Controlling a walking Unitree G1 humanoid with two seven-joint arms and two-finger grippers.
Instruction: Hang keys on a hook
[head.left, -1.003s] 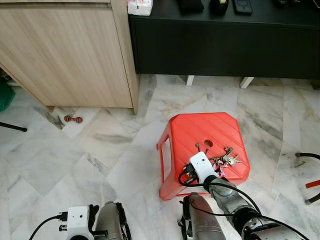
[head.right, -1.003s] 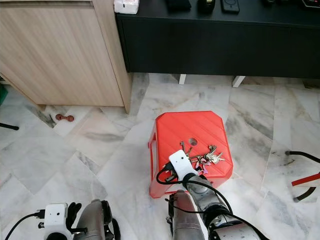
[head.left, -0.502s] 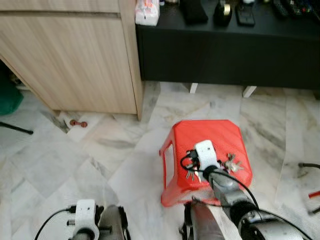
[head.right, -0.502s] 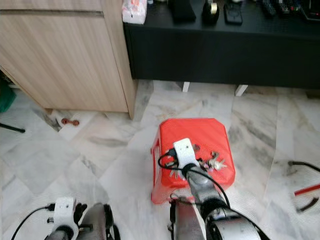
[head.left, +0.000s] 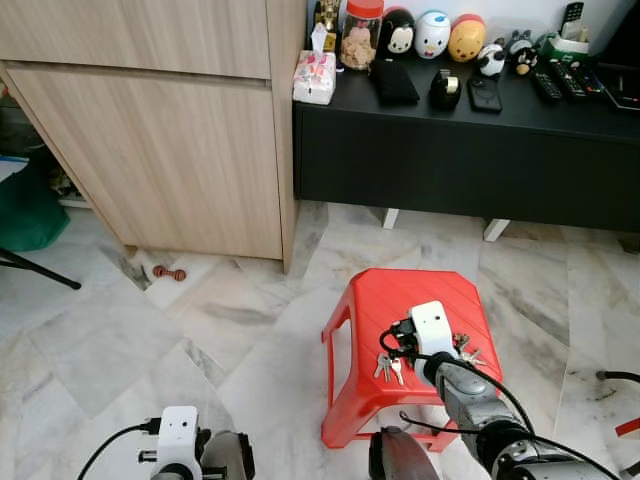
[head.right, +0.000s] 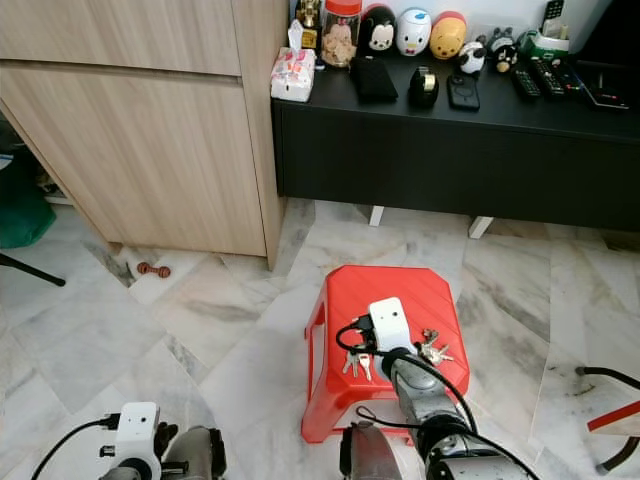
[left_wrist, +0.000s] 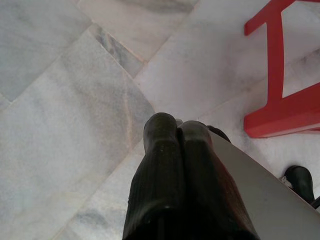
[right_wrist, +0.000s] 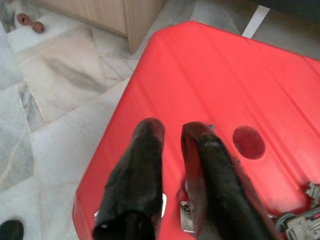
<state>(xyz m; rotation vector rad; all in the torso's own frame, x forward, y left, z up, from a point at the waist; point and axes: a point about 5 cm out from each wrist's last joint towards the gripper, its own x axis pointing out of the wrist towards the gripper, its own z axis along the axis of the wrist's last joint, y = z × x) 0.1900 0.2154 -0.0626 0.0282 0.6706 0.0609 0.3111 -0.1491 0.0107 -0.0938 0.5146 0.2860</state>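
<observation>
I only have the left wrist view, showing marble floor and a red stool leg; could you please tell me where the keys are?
Observer: A few keys sit just under the right gripper, over the top of the red stool; whether they hang or lie there, I cannot tell.
Operator: Thank you. Is that the only set?
Observer: No, a second bunch lies on the stool, to that gripper's right.
Operator: What stands ahead?
Observer: A black cabinet, with a wooden cabinet on its left.

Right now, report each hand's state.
Left hand: shut, empty, idle above the floor.
Right hand: over the red stool, a bunch of keys beneath it; fingers slightly parted.
</observation>
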